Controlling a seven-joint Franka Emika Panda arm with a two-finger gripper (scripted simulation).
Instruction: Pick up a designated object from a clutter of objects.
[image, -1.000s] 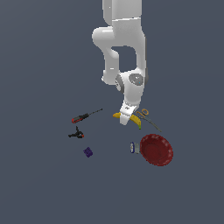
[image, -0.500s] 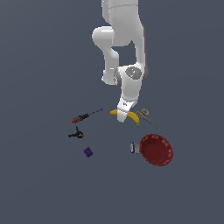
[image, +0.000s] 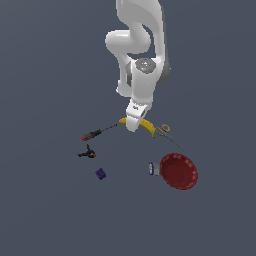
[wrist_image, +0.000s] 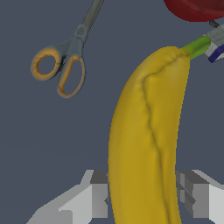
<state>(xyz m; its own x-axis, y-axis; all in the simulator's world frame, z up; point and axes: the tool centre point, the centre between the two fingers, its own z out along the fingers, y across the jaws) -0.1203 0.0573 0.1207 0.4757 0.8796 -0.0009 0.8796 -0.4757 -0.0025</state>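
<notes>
The banana (wrist_image: 146, 131) is the landmark here. It is held off the dark grey floor (image: 50, 210), directly under the white arm (image: 142, 60). The gripper (image: 131, 125) holds the middle of the banana, and in the wrist view its two grey fingers (wrist_image: 94, 197) stand one on each side of the yellow body. They press on the peel.

The green tip of the banana points toward the small can, and the scissors lie off to one side with orange handle rings and grey blades. In the exterior view, the red-handled screwdriver (image: 97, 132) lies on the other side of the banana, near its yellow end. The black-and-red clamp (image: 87, 153) and the purple cube (image: 100, 174) are farther away, beyond the screwdriver. The red bowl (image: 178, 171) is past the scissors from the banana, and the small can (image: 153, 169) is touching or just beside the bowl.
</notes>
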